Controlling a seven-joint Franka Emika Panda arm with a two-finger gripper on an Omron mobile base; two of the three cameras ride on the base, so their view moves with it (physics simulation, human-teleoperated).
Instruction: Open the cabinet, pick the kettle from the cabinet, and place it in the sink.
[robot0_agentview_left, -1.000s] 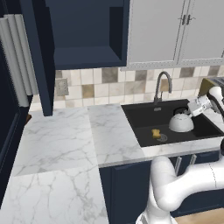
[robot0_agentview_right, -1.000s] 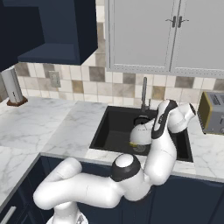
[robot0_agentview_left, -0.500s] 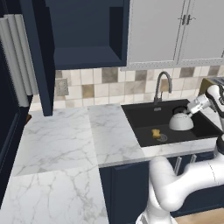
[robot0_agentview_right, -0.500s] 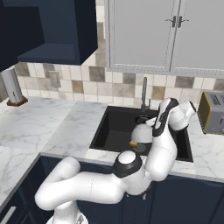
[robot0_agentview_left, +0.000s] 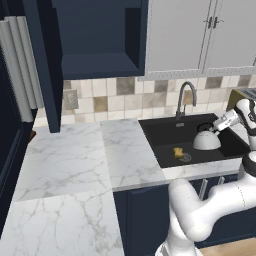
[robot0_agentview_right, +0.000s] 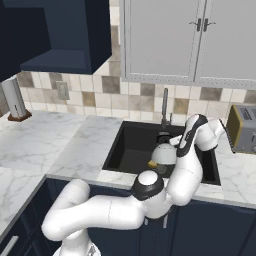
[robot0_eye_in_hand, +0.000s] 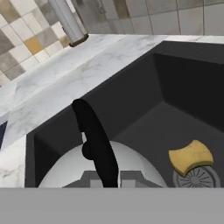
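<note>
Matte black sink (robot0_agentview_left: 165, 137), rectangular basin, set into the marble tabletop (robot0_agentview_left: 70, 160) toward its right end; steel gooseneck faucet (robot0_agentview_left: 184, 97) at the back rim.

White-silver kettle (robot0_agentview_left: 206, 140), squat dome, thin black arched handle: hangs upright from the gripper above the sink floor, right half of the basin, near the back wall. In the right base view the kettle (robot0_agentview_right: 163, 153) hangs just in front of the faucet base. In the hand view the kettle (robot0_eye_in_hand: 65, 168) lies directly below the camera, its black handle (robot0_eye_in_hand: 94, 140) arching up across the middle of the picture.

Yellow sponge (robot0_agentview_left: 178, 152): on the sink floor, left of the kettle and toward the front, beside the round drain (robot0_eye_in_hand: 197, 178).

End effector (robot0_agentview_left: 220, 125): poised just above the kettle's right side, holding the handle. How far apart its fingers stand cannot be told; the fingertips are hidden.

Navy cabinet (robot0_agentview_left: 97, 37): upper unit above the left of the tabletop, door (robot0_agentview_left: 45, 65) swung open, interior shelf dark and in shadow.

Light grey double-door cabinets (robot0_agentview_left: 200, 32): above the sink, shut.

Yellowish toaster (robot0_agentview_right: 243, 127): on the tabletop, right of the sink.

Paper towel roll (robot0_agentview_right: 14, 99): upright at the far left back of the tabletop, against the tiled wall.
</note>
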